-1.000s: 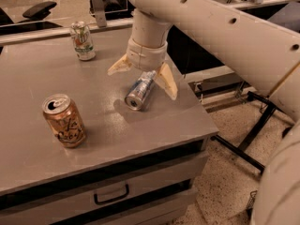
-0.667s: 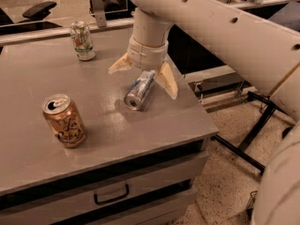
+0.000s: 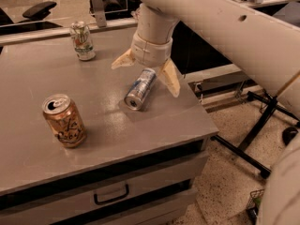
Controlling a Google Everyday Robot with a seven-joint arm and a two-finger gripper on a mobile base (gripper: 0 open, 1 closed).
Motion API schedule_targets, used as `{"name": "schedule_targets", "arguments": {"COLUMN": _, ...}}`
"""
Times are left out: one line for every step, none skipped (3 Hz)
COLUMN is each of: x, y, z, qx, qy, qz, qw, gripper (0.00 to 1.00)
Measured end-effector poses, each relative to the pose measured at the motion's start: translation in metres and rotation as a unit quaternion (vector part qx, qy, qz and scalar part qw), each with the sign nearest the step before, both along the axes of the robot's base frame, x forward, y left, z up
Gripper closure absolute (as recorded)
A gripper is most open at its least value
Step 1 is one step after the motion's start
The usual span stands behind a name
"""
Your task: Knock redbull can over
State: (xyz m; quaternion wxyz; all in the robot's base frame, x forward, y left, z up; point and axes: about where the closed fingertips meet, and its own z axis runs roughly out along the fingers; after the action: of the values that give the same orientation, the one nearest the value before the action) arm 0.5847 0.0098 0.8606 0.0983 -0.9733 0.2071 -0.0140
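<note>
The redbull can (image 3: 140, 89), slim and silver with blue patches, lies on its side on the grey table (image 3: 103, 125), its silver end pointing toward the front. My gripper (image 3: 146, 71) hangs just above and behind it on the white arm. Its two cream fingers (image 3: 170, 78) are spread wide apart, one on each side of the can's far end, and grip nothing.
An orange-bronze can (image 3: 63, 120) stands upright at the front left of the table. A white can with green markings (image 3: 82, 41) stands at the back. The table's right edge is close to the fallen can. A drawer handle (image 3: 111, 195) shows below. Black stand legs (image 3: 255, 135) cross the floor at right.
</note>
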Motion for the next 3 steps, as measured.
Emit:
{"name": "schedule_targets", "arguments": {"x": 0.002, "y": -0.002, "z": 0.005, "qx": 0.011, "qy": -0.004, "qz": -0.012, "qw": 0.9999, "gripper": 0.0}}
{"name": "schedule_targets", "arguments": {"x": 0.014, "y": -0.019, "z": 0.034, "qx": 0.039, "qy": -0.05, "qz": -0.054, "qw": 0.9965, "gripper": 0.0}}
{"name": "schedule_targets", "arguments": {"x": 0.029, "y": -0.068, "z": 0.09, "qx": 0.056, "qy": -0.148, "qz": -0.139, "qw": 0.9776, "gripper": 0.0}}
